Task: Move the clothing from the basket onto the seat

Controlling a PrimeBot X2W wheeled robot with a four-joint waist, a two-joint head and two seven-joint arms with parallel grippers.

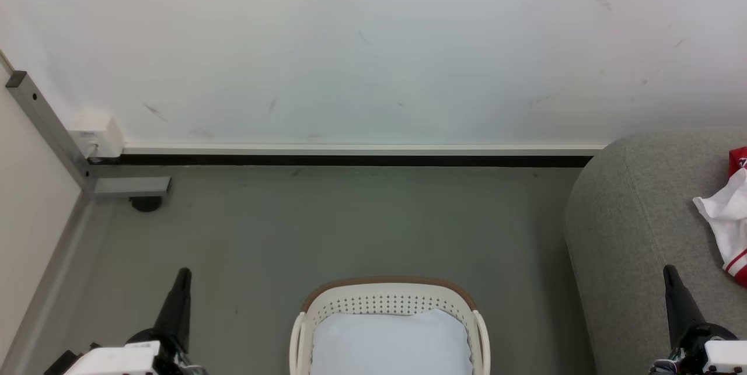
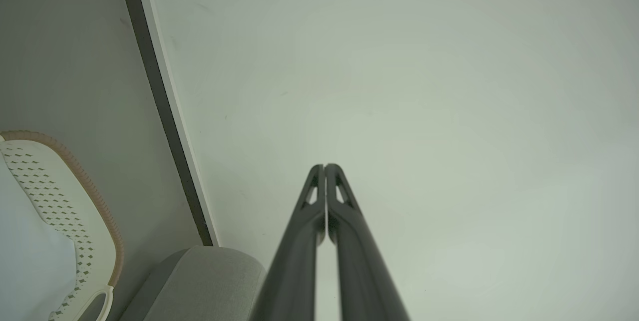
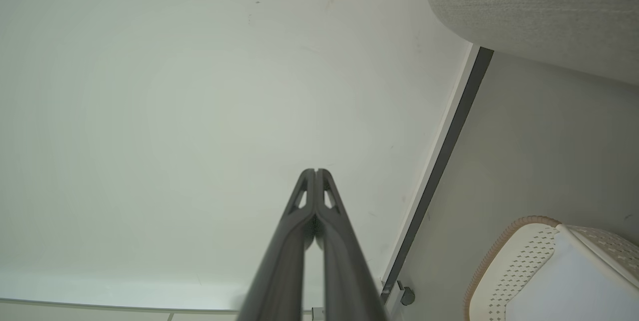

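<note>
**A:** Quick check on the clothing [image 1: 729,217], where at right now?

**B:** Way over at 3 o'clock in the head view. Red-and-white bundle lying on the seat [image 1: 636,217], partly cut off by the frame edge. Well apart from the basket [image 1: 388,299].

**A:** And the basket?

**B:** Dead on 6 o'clock, standing on the grey floor [image 1: 350,223], brown rim facing the white wall [image 1: 350,42]. Pale blue-white cushion [image 1: 391,346] lying inside. Seat's rounded end just off to its 3 o'clock side, with a strip of floor between.

**A:** Jaws?

**B:** Left jaws down at 7 o'clock, pressed together with tips touching, empty. Clear as day in the left wrist view, fingers [image 2: 299,241] meeting at the top. Right jaws at 5 o'clock, same deal: closed tight, empty, dark tip overlapping the seat in the head view. Both pointing up toward 12 o'clock.

**A:** Anything else lying around?

**B:** Grey metal frame leg [image 1: 52,130] at 9 o'clock by the wall corner, small black foot under it.
</note>
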